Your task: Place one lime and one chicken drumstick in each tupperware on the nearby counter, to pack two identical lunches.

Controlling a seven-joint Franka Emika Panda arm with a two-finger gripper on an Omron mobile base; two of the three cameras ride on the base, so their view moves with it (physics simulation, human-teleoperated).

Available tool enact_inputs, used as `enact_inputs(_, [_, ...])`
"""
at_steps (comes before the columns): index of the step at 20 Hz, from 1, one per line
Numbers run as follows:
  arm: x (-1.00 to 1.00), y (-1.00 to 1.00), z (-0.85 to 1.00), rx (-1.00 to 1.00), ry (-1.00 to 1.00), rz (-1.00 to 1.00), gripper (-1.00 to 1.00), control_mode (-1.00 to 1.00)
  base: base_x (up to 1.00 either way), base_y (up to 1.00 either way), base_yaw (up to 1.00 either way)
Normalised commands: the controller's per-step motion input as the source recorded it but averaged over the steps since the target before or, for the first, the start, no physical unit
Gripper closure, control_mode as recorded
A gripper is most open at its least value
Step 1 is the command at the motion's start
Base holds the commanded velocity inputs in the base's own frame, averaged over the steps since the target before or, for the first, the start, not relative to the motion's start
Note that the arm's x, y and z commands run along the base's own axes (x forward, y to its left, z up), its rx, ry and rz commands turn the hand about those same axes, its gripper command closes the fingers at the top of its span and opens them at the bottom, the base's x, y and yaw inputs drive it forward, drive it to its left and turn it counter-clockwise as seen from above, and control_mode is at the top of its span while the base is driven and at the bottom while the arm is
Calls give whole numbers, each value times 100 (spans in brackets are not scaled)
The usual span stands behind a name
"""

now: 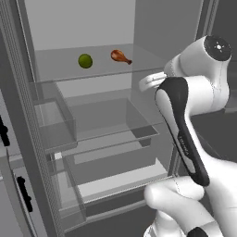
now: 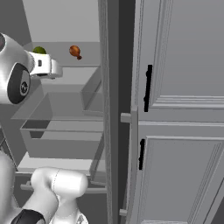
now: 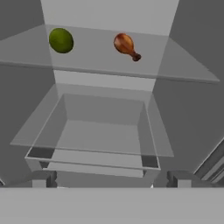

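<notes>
A green lime (image 1: 85, 60) (image 3: 61, 40) and a reddish-brown chicken drumstick (image 1: 120, 57) (image 3: 126, 45) lie apart on the upper glass shelf (image 3: 183, 70) of an open fridge, the lime to the left. From the right base view the lime (image 2: 39, 50) peeks from behind my hand and the drumstick (image 2: 75, 51) sits beside it. My gripper (image 3: 111, 180) is open and empty, held in front of the fridge, below and short of that shelf, and touches neither item. The tupperware and the counter are out of view.
Below the shelf sits a clear drawer (image 3: 105, 131), with further clear bins (image 1: 55, 125) and shelves lower down. The fridge door's edge (image 2: 114, 109) stands to the right, beside grey panelled cabinet doors (image 2: 183, 65) with black handles (image 2: 148, 87).
</notes>
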Motion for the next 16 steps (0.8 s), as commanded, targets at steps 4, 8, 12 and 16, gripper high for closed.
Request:
enact_inputs(4, [75, 0, 11, 0, 0, 0, -100, -100, 0, 0, 0])
enact_inputs(8, [71, -7, 2, 0, 0, 0, -100, -100, 0, 0, 0])
enact_inputs(12, [59, -10, 7, 0, 4, -1, -100, -100, 0, 0, 0])
enact_inputs(16, [56, 0, 0, 0, 6, -2, -100, -100, 0, 0, 0])
